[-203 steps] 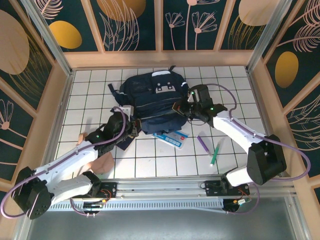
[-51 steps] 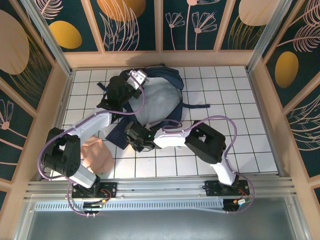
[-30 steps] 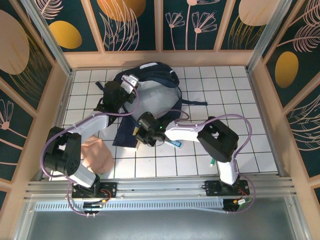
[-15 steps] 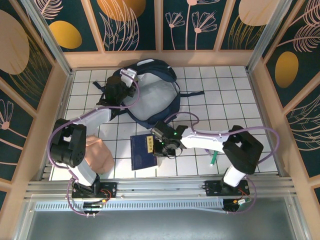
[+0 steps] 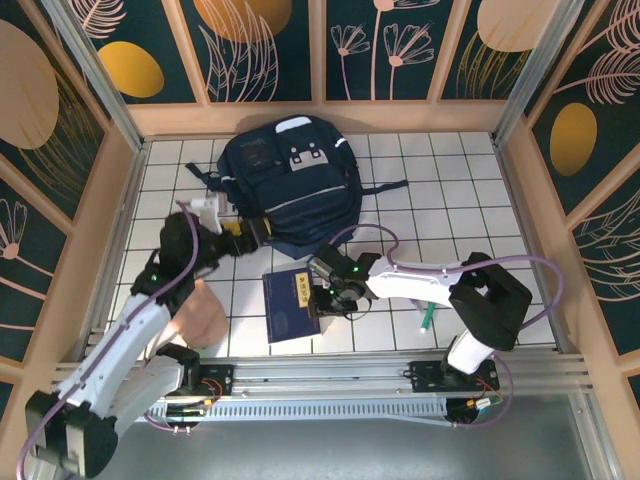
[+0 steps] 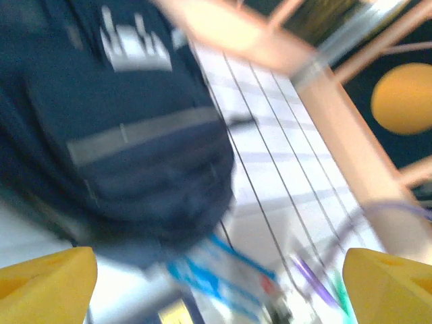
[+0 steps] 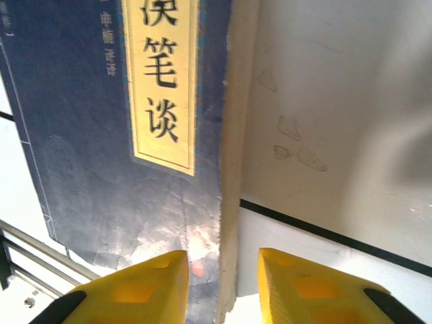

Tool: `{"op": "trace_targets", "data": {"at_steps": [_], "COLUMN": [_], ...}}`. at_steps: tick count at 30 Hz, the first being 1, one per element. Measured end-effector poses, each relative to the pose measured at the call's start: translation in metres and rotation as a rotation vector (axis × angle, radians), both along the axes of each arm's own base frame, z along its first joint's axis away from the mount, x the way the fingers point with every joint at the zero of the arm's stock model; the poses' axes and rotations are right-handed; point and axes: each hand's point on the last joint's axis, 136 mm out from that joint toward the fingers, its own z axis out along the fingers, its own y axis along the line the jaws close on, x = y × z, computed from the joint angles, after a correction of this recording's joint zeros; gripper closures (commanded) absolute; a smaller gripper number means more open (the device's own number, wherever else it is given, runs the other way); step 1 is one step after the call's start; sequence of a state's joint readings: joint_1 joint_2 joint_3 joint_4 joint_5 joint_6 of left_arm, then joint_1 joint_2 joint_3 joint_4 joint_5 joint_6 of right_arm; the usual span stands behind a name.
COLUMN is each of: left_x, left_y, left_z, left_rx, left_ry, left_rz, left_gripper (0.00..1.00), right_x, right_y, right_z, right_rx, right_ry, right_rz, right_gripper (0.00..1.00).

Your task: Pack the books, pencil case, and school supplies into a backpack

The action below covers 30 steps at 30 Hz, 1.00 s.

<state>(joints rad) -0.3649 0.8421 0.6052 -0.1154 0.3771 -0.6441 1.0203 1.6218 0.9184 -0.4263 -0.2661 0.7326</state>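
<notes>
Backpack (image 5: 290,185), dark navy with white-grey patches and a light stripe, lies flat with its front upward on the far middle of a white-tiled bench (image 5: 470,230) ruled with dark grid lines. One black strap (image 5: 385,187) trails off to its right. Pale wooden walls (image 5: 320,115) box the bench in on three sides, framing dark teal panels (image 5: 275,50) painted with gold discs and thin line-drawn leaves and flowers. A metal rail (image 5: 330,375) runs along the near edge and carries both arm bases. Just in front of the backpack, a thin navy book (image 5: 293,305) lies flat, cover up, its yellow label strip (image 7: 162,81) printed with dark characters. The right tool (image 5: 322,300) sits low over the book's right edge. In the right wrist view its yellow fingers (image 7: 128,287) stand a little apart on either side of the pale page edge, released rather than pinching it. The left tool (image 5: 245,230) reaches toward the backpack's near-left corner, spread wide and holding nothing. In the blurred left wrist view its yellow tips sit at the two bottom corners. A peach-coloured soft item (image 5: 205,315) rests near the left arm. A green pen (image 5: 427,318) lies partly hidden beside the right arm, and the left wrist view shows a blurred purple pen (image 6: 310,277) close to it.
</notes>
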Motion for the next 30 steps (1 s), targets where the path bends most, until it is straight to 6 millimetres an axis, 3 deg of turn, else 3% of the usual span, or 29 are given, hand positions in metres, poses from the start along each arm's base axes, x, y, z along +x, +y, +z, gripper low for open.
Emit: {"op": "trace_targets", "data": {"at_steps": [3, 5, 10, 19, 25, 27, 30], "left_x": [-0.047, -0.069, -0.098, -0.125, -0.114, -0.114, -0.114], "left_y": [-0.009, -0.009, -0.002, 0.008, -0.005, -0.007, -0.009], "left_z": [-0.056, -0.081, -0.127, -0.178, -0.179, -0.183, -0.184], "left_rx": [-0.022, -0.023, 0.029, 0.087, 0.024, 0.022, 0.017], "left_ry": [0.263, 0.393, 0.62, 0.781, 0.775, 0.792, 0.803], "left_rz": [-0.035, -0.036, -0.004, 0.02, 0.017, 0.015, 0.017], "left_gripper": [0.13, 0.18, 0.2, 0.32, 0.33, 0.33, 0.33], "right_x": [0.0, 0.0, 0.001, 0.019, 0.019, 0.019, 0.019], "right_y": [-0.006, -0.006, 0.001, 0.01, 0.019, 0.019, 0.019], "right_z": [-0.003, -0.003, 0.003, 0.01, 0.001, -0.002, -0.007], "right_rx": [0.009, 0.026, 0.087, 0.191, 0.222, 0.218, 0.209], "right_ry": [0.022, 0.033, 0.043, 0.035, 0.059, 0.062, 0.073], "right_rz": [0.012, 0.027, 0.076, 0.095, 0.114, 0.113, 0.105], "right_gripper": [0.6, 0.59, 0.55, 0.57, 0.66, 0.77, 0.82]}}
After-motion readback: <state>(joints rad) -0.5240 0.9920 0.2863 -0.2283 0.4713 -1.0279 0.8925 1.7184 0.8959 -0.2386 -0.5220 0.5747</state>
